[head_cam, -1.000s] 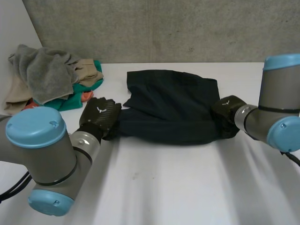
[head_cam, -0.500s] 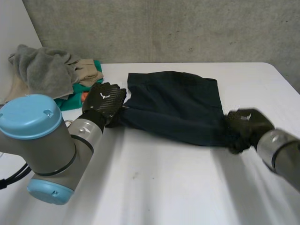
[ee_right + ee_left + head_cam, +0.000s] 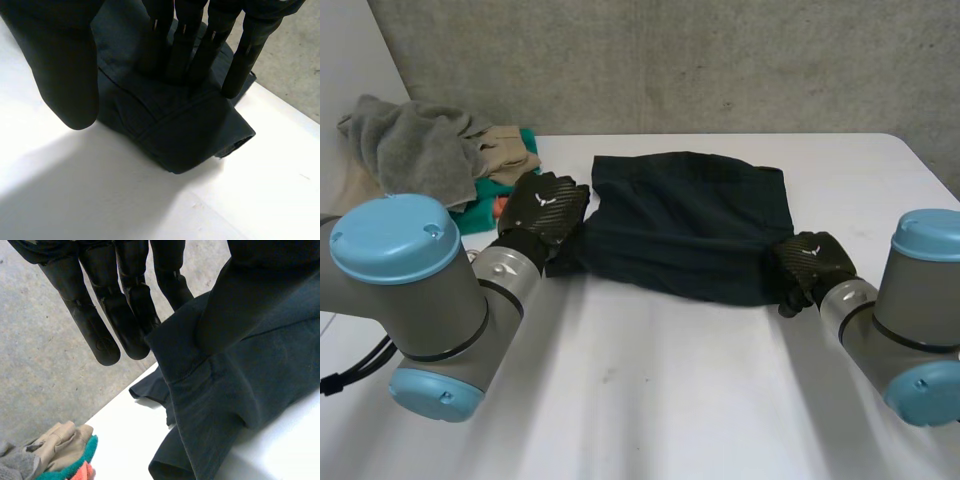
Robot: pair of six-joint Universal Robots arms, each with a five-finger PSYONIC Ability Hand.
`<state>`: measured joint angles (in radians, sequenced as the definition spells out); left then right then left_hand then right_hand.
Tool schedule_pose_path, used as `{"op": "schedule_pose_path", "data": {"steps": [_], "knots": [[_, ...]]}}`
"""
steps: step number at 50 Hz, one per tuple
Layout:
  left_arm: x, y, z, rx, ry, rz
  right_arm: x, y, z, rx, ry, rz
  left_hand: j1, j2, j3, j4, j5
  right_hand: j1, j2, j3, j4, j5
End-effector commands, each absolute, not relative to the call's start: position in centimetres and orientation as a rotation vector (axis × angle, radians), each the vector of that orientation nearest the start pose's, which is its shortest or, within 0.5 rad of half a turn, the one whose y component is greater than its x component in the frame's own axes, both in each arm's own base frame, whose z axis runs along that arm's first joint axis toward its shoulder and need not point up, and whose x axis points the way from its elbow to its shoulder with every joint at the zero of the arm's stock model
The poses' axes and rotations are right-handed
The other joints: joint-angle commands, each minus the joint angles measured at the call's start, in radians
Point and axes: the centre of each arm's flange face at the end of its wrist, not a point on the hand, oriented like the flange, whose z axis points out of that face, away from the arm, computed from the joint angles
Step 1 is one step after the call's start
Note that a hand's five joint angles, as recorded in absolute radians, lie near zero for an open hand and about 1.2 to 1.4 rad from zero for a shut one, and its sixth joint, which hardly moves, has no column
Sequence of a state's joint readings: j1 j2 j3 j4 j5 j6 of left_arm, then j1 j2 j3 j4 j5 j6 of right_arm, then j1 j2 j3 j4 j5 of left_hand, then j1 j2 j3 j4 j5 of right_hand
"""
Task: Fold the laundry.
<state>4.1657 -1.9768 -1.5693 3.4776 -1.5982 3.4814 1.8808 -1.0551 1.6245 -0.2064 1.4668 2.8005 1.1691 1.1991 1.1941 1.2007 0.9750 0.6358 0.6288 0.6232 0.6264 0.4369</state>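
Head view showed the white tabletop (image 3: 650, 400) filling the lower frame below a grey wall (image 3: 670, 60). The dark garment (image 3: 690, 225) lay spread across the centre of the frame. A heap of other laundry (image 3: 420, 150), in grey, tan, green and orange, sat in the upper left of the frame, near the garment's left end. The left robot hand (image 3: 542, 210), left of centre, was at the garment's near left corner. In the left wrist view its straight fingers (image 3: 100, 325) and thumb pinched that corner, which was raised off the tabletop. The right robot hand (image 3: 812, 262), right of centre, was at the near right corner. In the right wrist view its straight fingers pressed down on the cloth with the thumb held apart, and the corner lay flat.
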Motion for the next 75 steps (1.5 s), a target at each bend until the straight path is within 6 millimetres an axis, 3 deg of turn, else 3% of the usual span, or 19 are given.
{"op": "schedule_pose_path", "data": {"steps": [1,7,10,12,19,24,27,31,35,39,41,46,50,58,70,71,72,73,75], "knots": [[-30.7,-25.8,19.0,1.009,2.195,-2.188,24.7,-31.2,12.7,-0.912,2.375,-1.758,0.227,0.197,0.202,0.196,0.247,0.092,0.099,0.105,0.102,0.116],[-30.9,-26.2,18.6,1.010,2.201,-2.180,25.0,-32.2,11.5,-0.970,2.379,-1.762,0.227,0.197,0.202,0.196,0.247,0.197,0.204,0.210,0.207,0.222],[-31.0,-26.3,18.4,1.012,2.205,-2.174,25.1,-32.8,11.2,-0.970,2.372,-1.787,0.227,0.197,0.202,0.196,0.247,0.426,0.433,0.439,0.435,0.450],[-31.0,-26.4,18.3,1.014,2.209,-2.168,25.1,-33.3,11.3,-0.955,2.378,-1.824,0.227,0.197,0.202,0.196,0.247,0.758,0.765,0.771,0.768,0.783],[-30.4,-25.0,17.3,1.082,2.308,-2.005,24.6,-32.7,13.3,-0.972,2.398,-1.883,0.227,0.197,0.202,0.196,0.247,0.760,0.767,0.773,0.770,0.785],[-28.9,-22.5,18.3,1.155,2.430,-1.784,23.2,-29.4,19.8,-1.128,2.364,-1.918,0.227,0.197,0.202,0.196,0.247,0.760,0.767,0.773,0.770,0.785],[-27.4,-20.0,19.4,1.214,2.509,-1.606,22.9,-27.4,21.2,-1.259,2.382,-1.816,0.227,0.197,0.202,0.196,0.247,0.760,0.767,0.773,0.770,0.785],[-25.6,-16.8,20.7,1.333,2.537,-1.405,21.6,-22.5,22.5,-1.539,2.461,-1.419,0.227,0.197,0.202,0.196,0.247,0.760,0.767,0.773,0.770,0.785],[-24.7,-13.6,21.7,1.526,2.492,-1.307,20.0,-19.5,23.1,-1.696,2.507,-1.094,0.227,0.197,0.202,0.196,0.247,0.760,0.767,0.773,0.770,0.785],[-24.6,-11.2,22.0,1.735,2.402,-1.287,19.7,-20.2,23.4,-1.719,2.478,-1.143,0.227,0.197,0.202,0.196,0.247,0.760,0.767,0.773,0.770,0.785],[-24.9,-11.4,22.0,1.746,2.375,-1.316,19.6,-21.0,23.6,-1.699,2.464,-1.217,0.227,0.197,0.202,0.196,0.247,0.760,0.767,0.773,0.770,0.785],[-27.2,-15.1,21.4,1.677,2.264,-1.532,19.7,-24.3,24.1,-1.488,2.460,-1.469,0.227,0.197,0.202,0.196,0.247,0.760,0.767,0.773,0.770,0.785],[-29.9,-19.7,21.7,1.538,2.109,-1.796,20.2,-27.7,23.2,-1.306,2.444,-1.635,0.227,0.197,0.202,0.196,0.247,0.760,0.767,0.773,0.770,0.785],[-35.8,-30.0,21.2,1.244,1.824,-2.176,21.2,-33.4,21.9,-1.197,2.318,-2.016,0.227,0.197,0.202,0.196,0.247,0.760,0.767,0.773,0.770,0.785],[-41.3,-37.8,16.0,1.095,1.592,-2.432,22.7,-43.2,15.8,-1.184,2.170,-2.412,0.227,0.197,0.202,0.196,0.247,0.760,0.767,0.773,0.770,0.785],[-41.6,-37.9,15.7,1.090,1.577,-2.448,22.9,-43.7,15.4,-1.194,2.161,-2.425,0.207,0.177,0.182,0.176,0.227,0.686,0.693,0.699,0.695,0.710],[-41.7,-38.0,15.7,1.075,1.557,-2.467,23.2,-44.0,15.0,-1.204,2.153,-2.435,-0.200,-0.230,-0.225,-0.231,-0.180,0.238,0.245,0.250,0.247,0.262],[-42.2,-38.0,15.7,1.055,1.528,-2.502,24.0,-44.4,14.4,-1.239,2.134,-2.447,-0.995,-1.025,-1.020,-1.026,-0.975,-0.461,-0.454,-0.449,-0.452,-0.437],[-42.7,-37.7,16.1,1.030,1.486,-2.545,24.8,-44.4,14.8,-1.257,2.099,-2.472,-0.900,-0.930,-0.925,-0.932,-0.881,-0.461,-0.454,-0.449,-0.452,-0.437]]}}
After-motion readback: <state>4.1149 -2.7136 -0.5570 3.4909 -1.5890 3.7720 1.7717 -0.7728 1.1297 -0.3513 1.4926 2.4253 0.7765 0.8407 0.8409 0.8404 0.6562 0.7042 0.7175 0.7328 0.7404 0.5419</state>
